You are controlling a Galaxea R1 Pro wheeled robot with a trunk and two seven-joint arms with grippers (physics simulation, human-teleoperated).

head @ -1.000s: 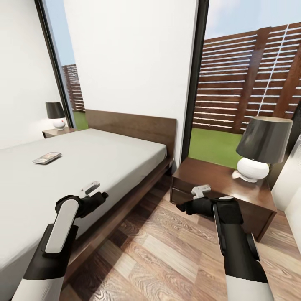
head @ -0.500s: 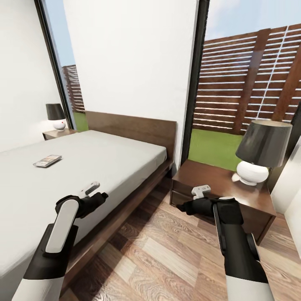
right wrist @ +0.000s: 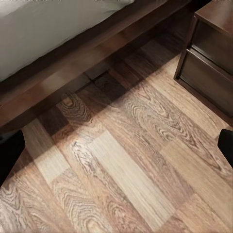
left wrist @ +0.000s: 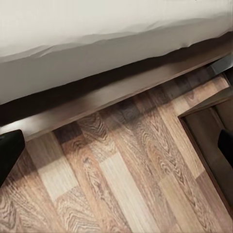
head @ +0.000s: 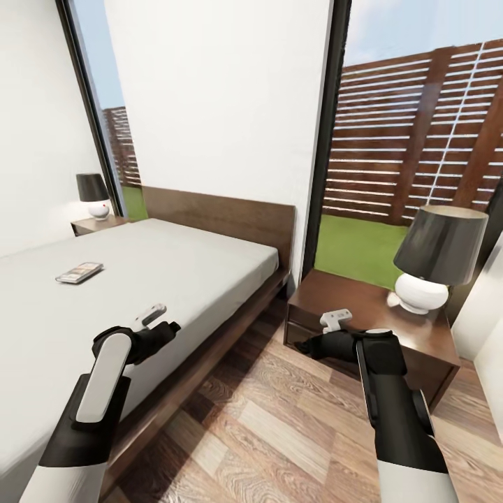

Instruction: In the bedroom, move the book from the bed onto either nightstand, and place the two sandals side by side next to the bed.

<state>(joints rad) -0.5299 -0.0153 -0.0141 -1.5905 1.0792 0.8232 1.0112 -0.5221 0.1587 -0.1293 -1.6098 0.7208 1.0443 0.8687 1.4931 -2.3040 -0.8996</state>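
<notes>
One room filled the head view: white walls, a tall dark-framed window at the upper right showing slatted fence and grass, and a wood-plank floor across the bottom. The bed took up the left half, its pale mattress flat and unrumpled on a dark frame; it looked a soft, slightly yielding surface. Right of centre stood a dark glossy nightstand carrying a lamp, with bare top in front of the lamp. A second nightstand with its own small lamp sat at the far left edge, beyond the bed.

The book lay flat on the mattress at centre left, well apart from both arms. It seemed thin, light and a little flexible, likely best pinched across one edge, since lying flush on soft bedding would leave little room under it. No sandals could be made out.

The left gripper hovered over the bed's near edge and the right gripper before the nearer nightstand. Both held nothing; each wrist view caught only dark finger edges at opposite sides, suggesting spread jaws.
</notes>
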